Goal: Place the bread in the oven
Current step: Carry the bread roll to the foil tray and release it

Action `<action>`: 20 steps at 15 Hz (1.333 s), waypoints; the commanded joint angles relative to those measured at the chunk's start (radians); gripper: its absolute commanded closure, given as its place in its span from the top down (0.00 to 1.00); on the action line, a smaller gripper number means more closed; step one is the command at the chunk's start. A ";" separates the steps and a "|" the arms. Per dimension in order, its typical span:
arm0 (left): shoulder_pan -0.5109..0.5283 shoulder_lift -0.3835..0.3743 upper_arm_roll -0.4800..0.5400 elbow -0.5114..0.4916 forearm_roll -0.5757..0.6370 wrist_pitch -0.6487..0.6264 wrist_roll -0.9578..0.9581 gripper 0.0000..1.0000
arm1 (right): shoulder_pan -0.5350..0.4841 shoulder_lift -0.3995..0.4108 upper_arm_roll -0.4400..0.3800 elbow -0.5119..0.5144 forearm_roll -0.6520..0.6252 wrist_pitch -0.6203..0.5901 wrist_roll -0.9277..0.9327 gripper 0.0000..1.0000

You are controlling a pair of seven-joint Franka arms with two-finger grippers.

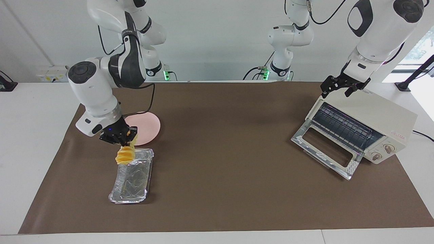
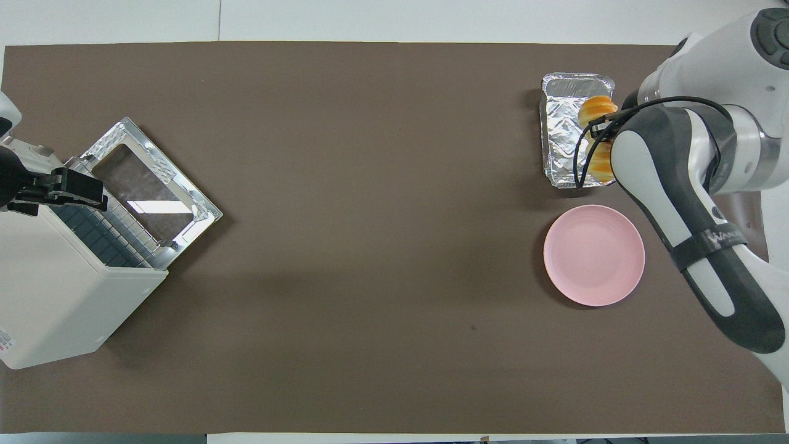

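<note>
The bread [image 1: 124, 155] is a ridged yellow-orange loaf. It is held level by my right gripper [image 1: 130, 138], which is shut across its middle. It is over the end of the silver foil tray [image 1: 134, 179] that lies nearer to the robots. In the overhead view the bread [image 2: 596, 111] shows over the tray [image 2: 564, 129], and the arm covers most of the right gripper. The cream-white oven [image 1: 376, 117] stands at the left arm's end of the table with its glass door [image 1: 323, 149] dropped open. My left gripper [image 1: 339, 90] is open and empty over the oven's top edge above the opening.
A round pink plate [image 1: 147, 128] lies on the brown mat beside the foil tray, nearer to the robots. The right arm's forearm reaches over the plate's edge. The oven's wire rack [image 1: 342, 125] shows inside. Its two knobs [image 1: 383, 152] face away from the robots.
</note>
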 commanded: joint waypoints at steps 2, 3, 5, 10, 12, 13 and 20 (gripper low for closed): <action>0.000 0.004 -0.002 0.009 0.002 0.006 -0.004 1.00 | -0.001 0.084 0.002 0.042 -0.001 0.074 -0.021 0.00; 0.000 0.004 -0.002 0.009 0.002 0.005 -0.004 1.00 | 0.002 0.084 0.002 0.019 -0.001 0.102 -0.021 0.00; 0.000 0.004 -0.002 0.009 0.002 0.006 -0.004 1.00 | 0.002 0.083 0.002 -0.021 -0.001 0.137 -0.021 0.00; 0.000 0.004 -0.002 0.009 0.002 0.008 -0.002 1.00 | -0.015 0.072 0.002 -0.023 -0.001 0.108 -0.026 1.00; 0.000 0.004 -0.002 0.009 0.000 0.006 -0.002 1.00 | -0.016 0.058 -0.003 -0.003 -0.001 0.058 -0.032 1.00; 0.000 0.004 -0.002 0.009 0.000 0.009 -0.001 1.00 | -0.016 0.049 -0.003 0.011 -0.003 0.038 -0.032 1.00; 0.002 0.004 -0.002 0.009 0.002 0.009 -0.001 1.00 | -0.084 0.057 -0.009 0.028 -0.006 0.080 -0.208 1.00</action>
